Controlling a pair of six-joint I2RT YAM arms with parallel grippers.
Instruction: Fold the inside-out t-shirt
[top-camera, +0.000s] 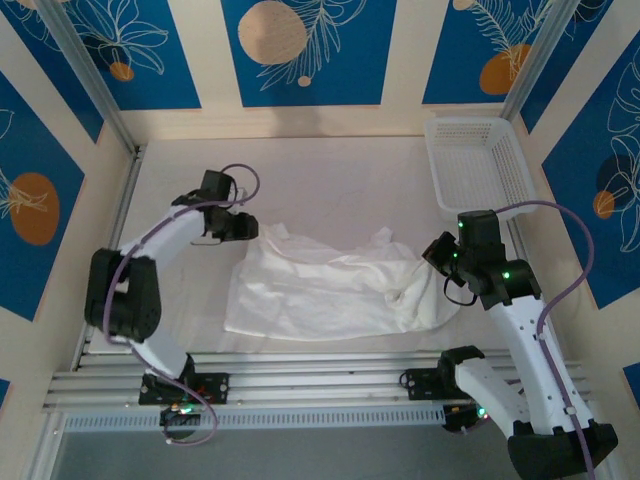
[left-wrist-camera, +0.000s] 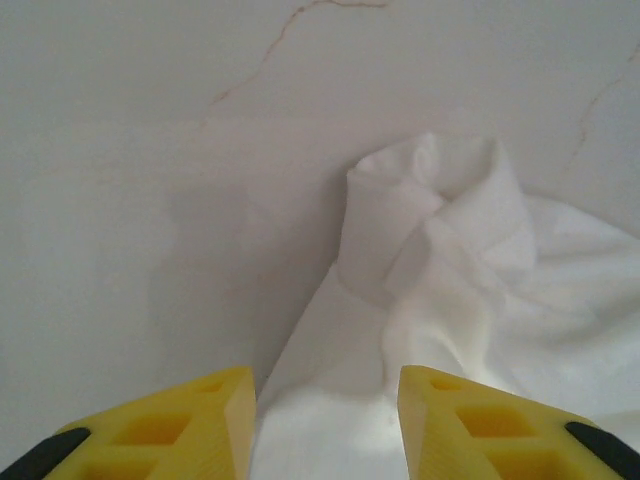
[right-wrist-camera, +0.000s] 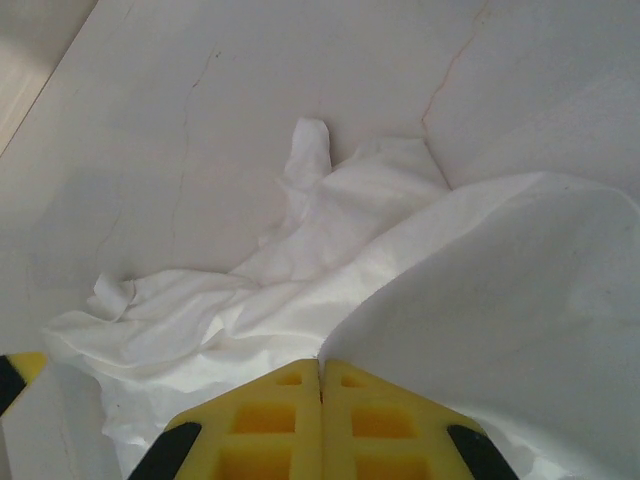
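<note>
Here we find the white t-shirt (top-camera: 320, 290) lying rumpled on the pale table (top-camera: 330, 165), stretched from one gripper to the other.

The left gripper (top-camera: 247, 226) hovers at the shirt's far left corner. In its wrist view the two yellow fingers (left-wrist-camera: 190, 425) stand well apart with nothing clamped between them. Cloth lies below the gap and runs off ahead and to the right of the fingertips, where a rolled bunch of fabric (left-wrist-camera: 430, 230) rises. Ahead and to the left of these fingers we see bare tabletop crossed by a few thin dark veins.

The right gripper (top-camera: 438, 262) sits at the opposite end of the shirt. Its wrist view shows the yellow fingers (right-wrist-camera: 400, 425) pressed together, only a hairline between them. A fold of the shirt starts right at their tips and sweeps up to the right, so we judge the cloth to be pinched there and lifted a little. The rest of the shirt spreads ahead and to the left of these fingertips, with a small peak of cloth (right-wrist-camera: 310, 150) standing up farther ahead.

Beyond the right gripper, at the far side of the table, stands a white lattice basket (top-camera: 475, 130), well apart from the shirt.
</note>
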